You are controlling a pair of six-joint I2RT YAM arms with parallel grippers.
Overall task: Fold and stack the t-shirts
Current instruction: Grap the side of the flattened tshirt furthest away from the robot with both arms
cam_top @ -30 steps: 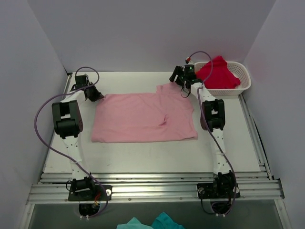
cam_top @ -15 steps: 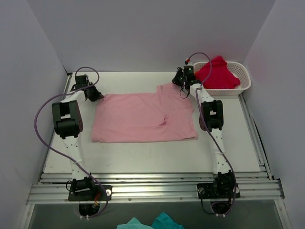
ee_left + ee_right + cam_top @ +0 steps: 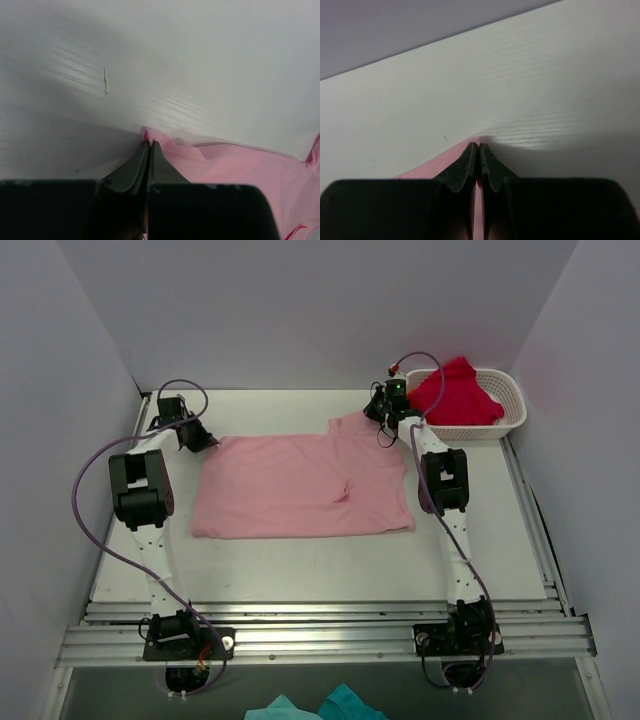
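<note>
Light pink t-shirt (image 3: 300,485), long axis left-right: left gripper (image 3: 149,144) pinches far-left corner, right gripper (image 3: 479,146) far-right; body lies nearward.

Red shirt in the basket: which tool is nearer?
Right. The right tool sits just beside the red shirt; the left tool pinches the pink shirt's opposite far corner.

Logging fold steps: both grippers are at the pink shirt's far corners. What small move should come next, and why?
Probably pull both corners gently apart, keeping them low, to draw the far edge taut. The left gripper and right gripper are each shut on a far corner of the pink shirt, which lies spread flat.
</note>
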